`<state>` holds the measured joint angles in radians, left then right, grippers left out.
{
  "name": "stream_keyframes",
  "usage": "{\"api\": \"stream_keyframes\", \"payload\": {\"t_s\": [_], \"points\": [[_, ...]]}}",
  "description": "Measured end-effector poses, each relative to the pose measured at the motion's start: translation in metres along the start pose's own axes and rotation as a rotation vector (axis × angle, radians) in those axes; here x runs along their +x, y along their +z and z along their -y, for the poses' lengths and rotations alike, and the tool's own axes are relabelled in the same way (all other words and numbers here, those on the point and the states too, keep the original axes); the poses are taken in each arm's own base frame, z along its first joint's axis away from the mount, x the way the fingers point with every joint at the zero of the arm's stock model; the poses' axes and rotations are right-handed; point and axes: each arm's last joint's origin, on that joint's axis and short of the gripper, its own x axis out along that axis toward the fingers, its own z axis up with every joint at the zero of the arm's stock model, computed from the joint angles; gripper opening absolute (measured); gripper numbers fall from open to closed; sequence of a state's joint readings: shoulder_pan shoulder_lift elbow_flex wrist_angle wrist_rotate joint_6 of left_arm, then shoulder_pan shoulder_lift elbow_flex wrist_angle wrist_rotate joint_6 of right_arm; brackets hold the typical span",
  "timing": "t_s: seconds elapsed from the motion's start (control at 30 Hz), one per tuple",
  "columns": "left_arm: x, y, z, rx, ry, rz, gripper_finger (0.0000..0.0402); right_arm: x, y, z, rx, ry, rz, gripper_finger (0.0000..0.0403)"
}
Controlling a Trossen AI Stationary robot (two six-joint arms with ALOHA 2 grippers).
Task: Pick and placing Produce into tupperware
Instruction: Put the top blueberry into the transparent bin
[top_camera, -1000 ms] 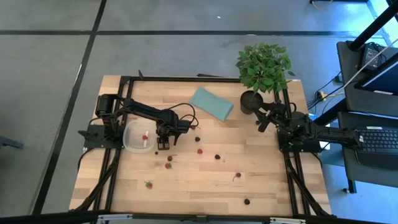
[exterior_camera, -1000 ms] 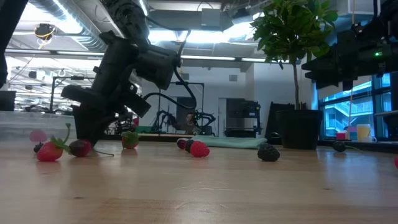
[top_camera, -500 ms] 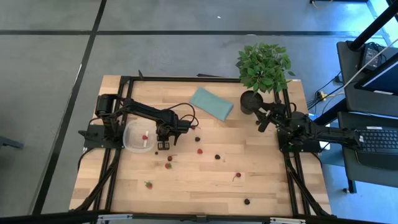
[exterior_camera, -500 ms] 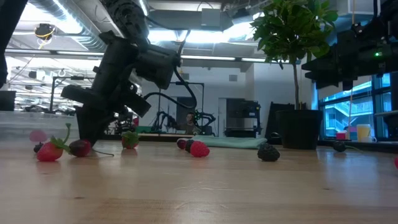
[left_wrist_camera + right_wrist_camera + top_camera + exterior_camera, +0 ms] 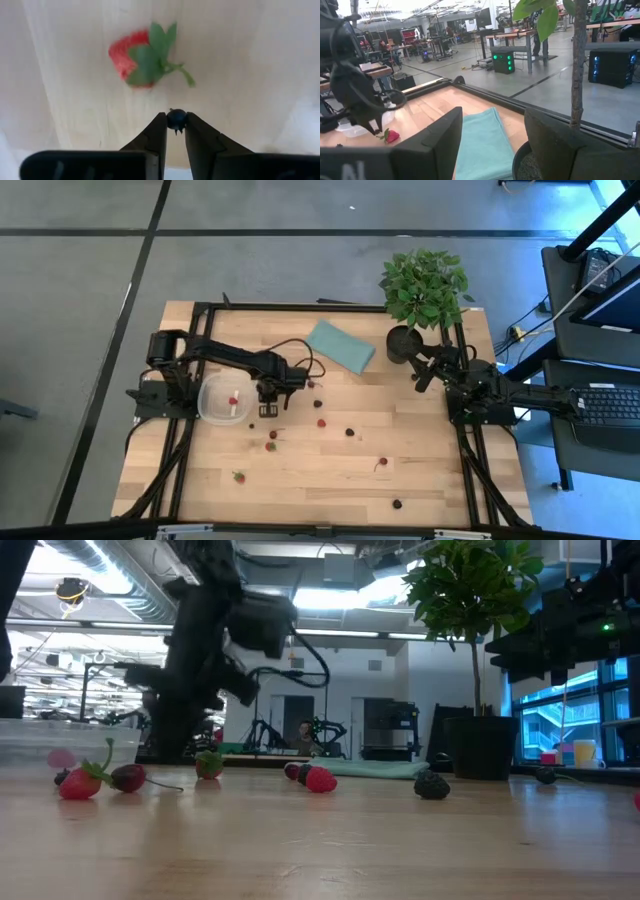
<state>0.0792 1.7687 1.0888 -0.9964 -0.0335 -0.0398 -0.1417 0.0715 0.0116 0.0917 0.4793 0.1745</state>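
My left gripper point(image 5: 267, 407) points down just right of the tupperware point(image 5: 222, 399), a clear shallow container on the table's left part with one red fruit point(image 5: 233, 397) inside. It is shut on a tiny dark berry point(image 5: 176, 119). In the left wrist view a red fruit with a green top point(image 5: 140, 59) lies on the wood below the fingers. More produce lies scattered across the middle of the table, such as red ones point(image 5: 321, 422) and dark ones point(image 5: 349, 431). My right gripper point(image 5: 424, 376) waits open beside the plant pot. My left gripper pinches the dark berry point(image 5: 176, 119) between its two fingertips point(image 5: 159, 131), at their free ends. The fingers come from above, pointing down. The berry looks lifted clear of the wood.
A flat teal pad point(image 5: 340, 345) lies at the far middle of the table. A leafy potted plant point(image 5: 424, 288) stands at the far right. Stray fruits lie toward the near edge point(image 5: 238, 476) point(image 5: 397, 503). The table's dark frame point(image 5: 300, 307) runs along its edges.
My left gripper has risen off the table and shifted a little toward the right, closing. The left arm's base joint has turned. The loose fruits lie as before.
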Motion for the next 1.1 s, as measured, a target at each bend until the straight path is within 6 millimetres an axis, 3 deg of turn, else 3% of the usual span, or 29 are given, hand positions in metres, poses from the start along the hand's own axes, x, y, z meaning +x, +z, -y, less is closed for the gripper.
{"api": "stream_keyframes", "payload": {"t_s": [0.27, 0.5, 0.7, 0.83, 1.1], "points": [[-0.036, -0.020, -0.008, -0.055, -0.014, 0.063, 0.0046, 0.000, 0.000, 0.000, 0.000, 0.000, 0.001, 0.0217], [-0.071, -0.057, -0.012, -0.221, 0.021, 0.071, 0.0042, 0.000, 0.000, 0.000, 0.001, 0.000, 0.001, 0.0217], [-0.084, -0.082, -0.014, -0.401, 0.074, 0.012, 0.0037, 0.000, 0.000, 0.000, 0.000, 0.000, 0.001, 0.0217], [-0.073, -0.090, -0.014, -0.439, 0.063, -0.006, 0.0037, 0.000, 0.000, 0.000, -0.001, 0.000, 0.000, 0.0217], [-0.018, -0.103, -0.010, -0.482, 0.015, -0.082, 0.0041, 0.000, 0.000, 0.000, -0.002, -0.001, 0.000, 0.0217]]}}
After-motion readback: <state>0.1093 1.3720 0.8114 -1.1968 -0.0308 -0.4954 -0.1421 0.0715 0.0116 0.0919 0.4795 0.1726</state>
